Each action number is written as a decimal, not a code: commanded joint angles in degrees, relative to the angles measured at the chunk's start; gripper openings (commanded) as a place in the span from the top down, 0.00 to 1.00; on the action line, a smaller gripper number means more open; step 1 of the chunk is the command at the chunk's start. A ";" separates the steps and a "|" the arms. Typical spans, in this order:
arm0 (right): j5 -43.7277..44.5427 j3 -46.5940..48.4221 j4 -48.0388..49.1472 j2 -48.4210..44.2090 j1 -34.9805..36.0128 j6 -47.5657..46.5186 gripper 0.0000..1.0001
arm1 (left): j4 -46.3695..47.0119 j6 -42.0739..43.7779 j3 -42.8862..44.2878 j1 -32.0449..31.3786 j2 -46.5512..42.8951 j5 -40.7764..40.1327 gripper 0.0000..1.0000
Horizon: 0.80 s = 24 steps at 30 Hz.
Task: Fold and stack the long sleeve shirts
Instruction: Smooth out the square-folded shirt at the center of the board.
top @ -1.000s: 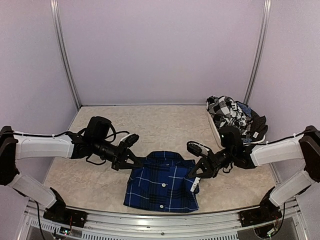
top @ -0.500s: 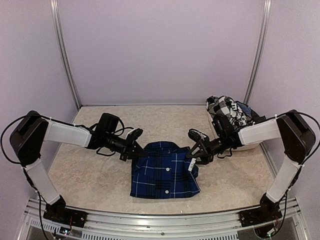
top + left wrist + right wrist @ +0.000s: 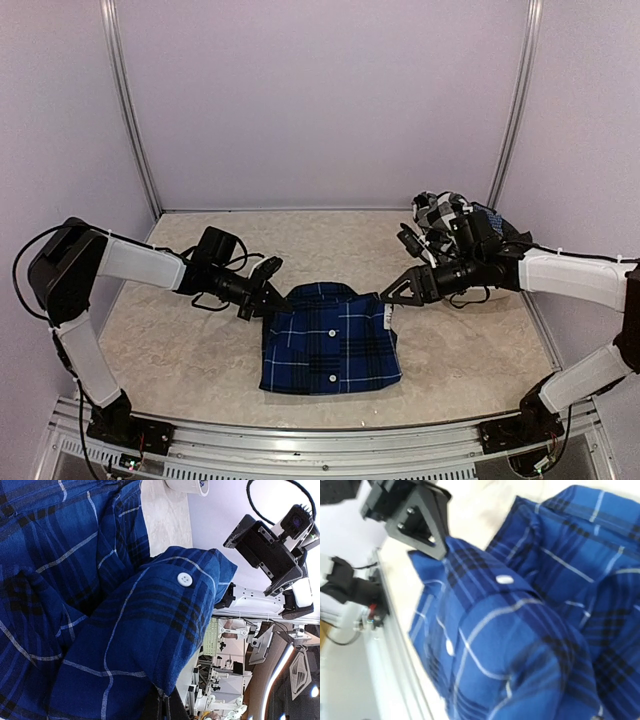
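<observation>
Pinching the blue shirt [image 3: 330, 340], likely soft and limp, at its folded edge, left claw [image 3: 268, 300] grips; right claw [image 3: 393, 294] hangs released.

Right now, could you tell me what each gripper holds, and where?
The left gripper pinches the blue shirt at its far left corner; the right gripper holds nothing.

Bare tabletop [image 3: 310, 240] stretches far of the folded blue plaid shirt [image 3: 330, 345] and near-left. The left gripper [image 3: 272, 300] and right gripper [image 3: 390, 296] crowd its far corners; heaped checked shirts [image 3: 452, 220] fill the far right corner.
</observation>
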 commanded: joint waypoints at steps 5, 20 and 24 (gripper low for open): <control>16.92 -6.94 3.05 -4.20 6.50 -3.23 0.06 | 0.17 1.38 0.12 0.90 0.66 0.44 1.00; 19.05 -9.53 12.55 6.56 11.13 -8.32 0.08 | 0.67 1.86 -0.41 0.91 0.54 0.85 1.00; 16.09 -10.11 15.19 7.84 11.96 -8.81 0.21 | 1.38 1.48 -0.92 1.06 0.11 0.65 1.00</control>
